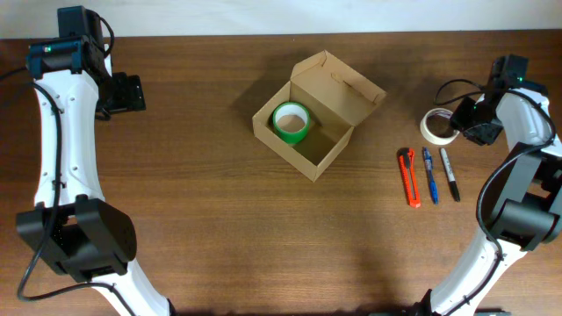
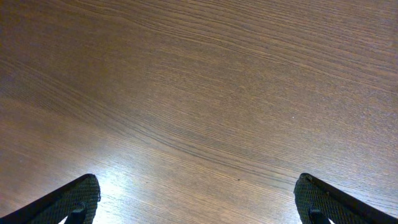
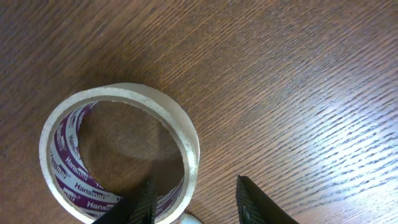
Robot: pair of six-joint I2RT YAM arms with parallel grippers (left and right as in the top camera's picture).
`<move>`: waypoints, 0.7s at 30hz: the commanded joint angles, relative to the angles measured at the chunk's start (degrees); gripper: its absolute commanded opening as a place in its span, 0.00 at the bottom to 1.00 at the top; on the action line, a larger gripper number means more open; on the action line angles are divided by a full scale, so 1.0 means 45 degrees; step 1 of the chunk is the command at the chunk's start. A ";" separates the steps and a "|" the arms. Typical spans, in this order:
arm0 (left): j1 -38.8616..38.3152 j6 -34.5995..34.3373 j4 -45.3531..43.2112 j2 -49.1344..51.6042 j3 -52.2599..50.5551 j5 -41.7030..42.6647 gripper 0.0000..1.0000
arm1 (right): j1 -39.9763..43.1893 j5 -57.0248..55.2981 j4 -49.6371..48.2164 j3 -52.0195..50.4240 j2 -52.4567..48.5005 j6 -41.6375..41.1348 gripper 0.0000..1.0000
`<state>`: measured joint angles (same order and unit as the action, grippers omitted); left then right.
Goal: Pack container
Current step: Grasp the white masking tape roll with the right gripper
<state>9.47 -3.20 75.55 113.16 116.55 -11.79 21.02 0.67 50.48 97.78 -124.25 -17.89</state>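
Container (image 1: 339, 89) open, lid up; green tape roll (image 1: 291, 124) inside.

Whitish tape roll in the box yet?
No, the whitish tape roll lies on the table to the right of the box; only a green roll sits inside.

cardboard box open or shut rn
Open: the cardboard box has its flap lid raised, with a green tape roll visible inside.

Even bright overhead light, soft shadows, glare patches on wood table (image 2: 155, 180) in wrist views, sharp w/ no blur
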 commanded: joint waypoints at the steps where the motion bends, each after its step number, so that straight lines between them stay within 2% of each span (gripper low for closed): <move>1: 0.0097 0.0053 -0.0024 0.0136 -0.0039 0.0092 1.00 | -0.0010 -0.0340 0.0015 -0.0015 -0.0262 -0.0481 0.43; 13: 0.0097 0.0058 -0.0024 0.0136 -0.0039 0.0092 1.00 | -0.0010 -0.0646 0.0306 -0.0029 -0.0641 -0.0529 0.42; 17: 0.0097 0.0053 -0.0024 0.0136 -0.0039 0.0092 1.00 | -0.0005 -0.0894 0.0350 -0.0029 -0.0641 -0.0563 0.36; 21: 0.0097 0.0053 -0.0019 0.0136 -0.0034 0.0092 1.00 | -0.0010 -0.0971 0.0355 -0.0029 -0.0641 -0.0563 0.36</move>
<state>9.47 -3.20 75.57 113.16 116.55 -11.79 21.02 -1.72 52.01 97.78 -126.41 -19.70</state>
